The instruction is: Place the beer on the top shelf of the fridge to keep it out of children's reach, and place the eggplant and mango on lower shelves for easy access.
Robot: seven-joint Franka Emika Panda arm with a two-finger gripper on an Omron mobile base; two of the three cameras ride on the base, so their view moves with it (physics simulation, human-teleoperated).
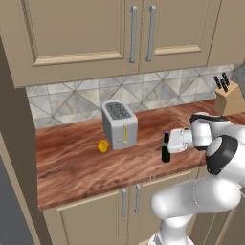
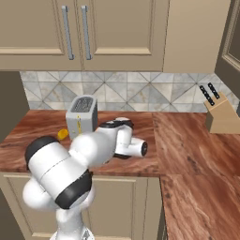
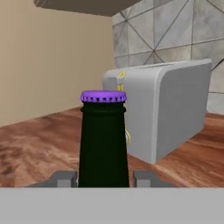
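Slim dark glass beer bottle with purple cap upright on the reddish wooden surface, right of a grey metal toaster. Pincer open around the bottle's neck, fingertips clear of it on either side. Small rounded yellow-orange mango just beside the toaster's left. Wooden knife block far right.

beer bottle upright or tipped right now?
Upright. The beer stands on the counter with its purple cap on top; in the hand view its neck rises straight between the fingers.
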